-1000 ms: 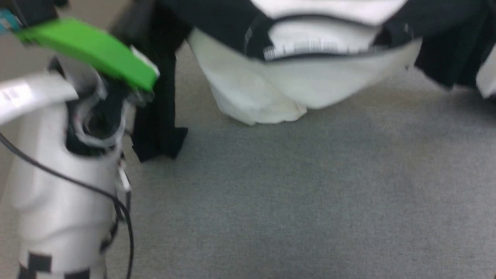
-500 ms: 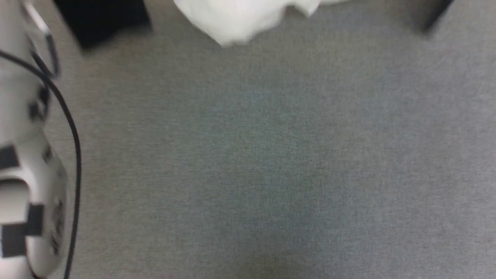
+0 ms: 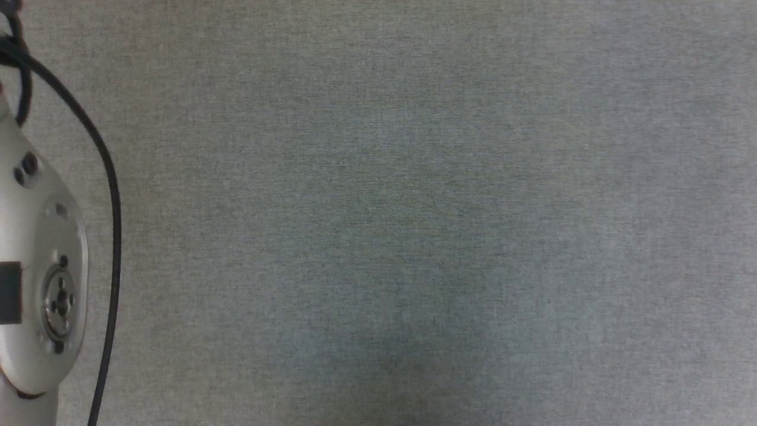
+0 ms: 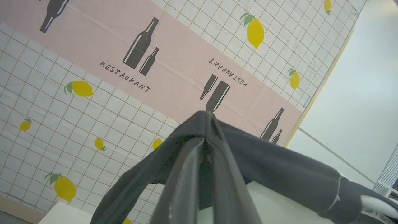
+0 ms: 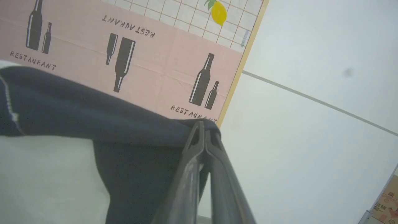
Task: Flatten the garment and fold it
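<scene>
I see grey carpet (image 3: 414,207) under my head camera, lemon-and-bottle printed cloth (image 4: 93,109) behind, the garment (image 4: 279,168) strung up between my arms, white body sagging below, left gripper (image 4: 205,140) pinched tight on black fabric, right gripper (image 5: 202,130) clamped likewise, black cable (image 3: 109,195) by my forearm (image 3: 35,284)

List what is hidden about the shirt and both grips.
- Left wrist view: the garment drapes over the left gripper, hiding how much cloth is pinched; its lettered band is cut by the lower right corner.
- Right wrist view: the right gripper pinches black cloth; the white body runs off the bottom edge.
- Head view: over the grey surface, the garment's height cannot be told.
</scene>
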Available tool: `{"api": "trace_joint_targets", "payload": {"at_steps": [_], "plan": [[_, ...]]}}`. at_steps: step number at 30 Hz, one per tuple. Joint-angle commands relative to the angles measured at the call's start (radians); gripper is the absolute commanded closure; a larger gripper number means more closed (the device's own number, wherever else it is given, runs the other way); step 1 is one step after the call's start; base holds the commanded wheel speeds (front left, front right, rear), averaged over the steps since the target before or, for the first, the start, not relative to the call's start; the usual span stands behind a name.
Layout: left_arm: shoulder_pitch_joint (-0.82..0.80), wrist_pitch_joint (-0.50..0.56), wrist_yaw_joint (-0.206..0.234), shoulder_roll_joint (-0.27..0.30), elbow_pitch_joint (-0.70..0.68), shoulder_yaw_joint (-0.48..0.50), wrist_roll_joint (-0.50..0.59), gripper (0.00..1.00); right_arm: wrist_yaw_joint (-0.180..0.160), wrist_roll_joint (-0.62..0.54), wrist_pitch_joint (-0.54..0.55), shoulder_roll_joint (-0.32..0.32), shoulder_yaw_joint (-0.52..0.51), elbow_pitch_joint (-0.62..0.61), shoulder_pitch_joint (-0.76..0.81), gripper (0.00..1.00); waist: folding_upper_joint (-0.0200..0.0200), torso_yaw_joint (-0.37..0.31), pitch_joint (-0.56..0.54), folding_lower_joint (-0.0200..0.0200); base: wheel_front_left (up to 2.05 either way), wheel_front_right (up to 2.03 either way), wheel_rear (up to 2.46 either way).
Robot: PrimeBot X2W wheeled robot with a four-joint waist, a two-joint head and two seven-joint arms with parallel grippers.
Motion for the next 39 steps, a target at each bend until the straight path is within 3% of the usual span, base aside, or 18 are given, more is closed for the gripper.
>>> {"api": "trace_joint_targets", "payload": {"at_steps": [1,8,14,21,25,32,39], "plan": [[0.036,0.001,-0.008,0.025,0.017,0.006,0.001,1.0,-0.003,-0.001,-0.01,-0.022,-0.012,0.032,0.011,1.0,0.0,0.007,-0.001,-0.0002,0.0,0.0,0.0],[0.271,0.088,-0.06,0.055,0.105,-0.074,0.023,1.0,-0.003,0.095,-0.042,-0.057,0.068,0.166,0.171,1.0,0.0,0.021,-0.041,-0.0002,0.0,0.0,0.0],[0.526,0.151,-0.106,0.08,0.111,-0.158,0.053,1.0,-0.003,0.231,0.022,-0.085,0.149,0.166,0.421,1.0,0.0,0.03,-0.14,-0.0002,0.0,0.0,0.0],[0.894,0.213,-0.116,0.077,0.016,-0.244,0.054,1.0,-0.003,0.401,0.174,-0.132,0.187,-0.01,0.805,1.0,0.0,0.035,-0.289,-0.0002,0.0,0.0,0.0],[1.094,0.258,-0.116,0.085,-0.096,-0.286,0.042,1.0,-0.003,0.419,0.24,-0.154,0.118,-0.188,1.057,1.0,0.0,0.047,-0.355,-0.0002,0.0,0.0,0.0],[1.391,0.306,-0.049,0.08,-0.258,-0.309,-0.001,1.0,-0.003,0.367,0.324,-0.026,-0.08,-0.46,1.46,1.0,0.0,0.057,-0.44,-0.0002,0.0,0.0,0.0],[1.548,0.35,-0.012,0.084,-0.349,-0.325,-0.033,1.0,-0.003,0.306,0.367,0.128,-0.212,-0.574,1.669,1.0,0.0,0.072,-0.492,-0.0002,0.0,0.0,0.0]]}}
